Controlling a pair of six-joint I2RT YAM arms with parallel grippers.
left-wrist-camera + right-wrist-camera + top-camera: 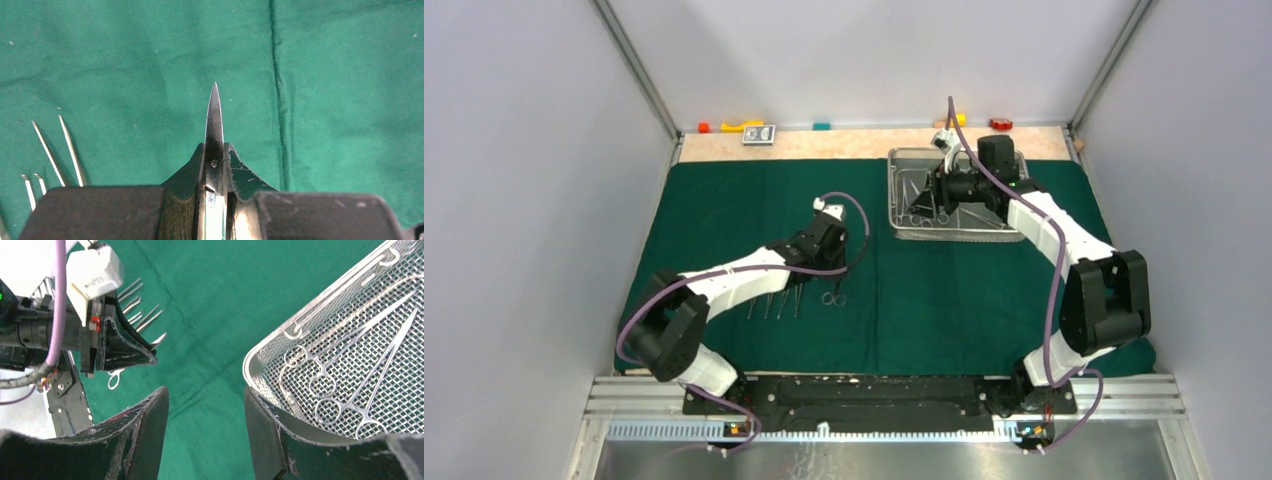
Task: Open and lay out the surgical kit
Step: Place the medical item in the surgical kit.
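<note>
1. We see the left gripper (215, 146) with its fingers drawn together, clamped on a pair of scissors (214, 115). The pivot screw sits right between the fingertips, and the closed, pointed blades stick out past them over the dark green cloth (974, 290).
2. In the top view the ring handles of the gripped scissors stick out from this gripper.
3. The left arm has its elbow folded back near its base. Its forearm runs forward and to the right, ending over the middle of the cloth.
4. We see the right gripper (205, 390) with its fingers well apart and nothing between them. Only bare cloth shows in the gap.
5. One of its fingers (265, 435) hangs at the near corner of the wire-mesh tray (260, 352). It does not touch the rim.
6. The right arm has its elbow raised over the cloth's right edge. Its forearm reaches forward and to the left, to the tray.
7. The tray rests on the far right part of the cloth. Several ring-handled clamps (350, 395) lie flat on its mesh.
8. Slim tweezers (70, 150) lie side by side on the cloth, just beside the left gripper.
</note>
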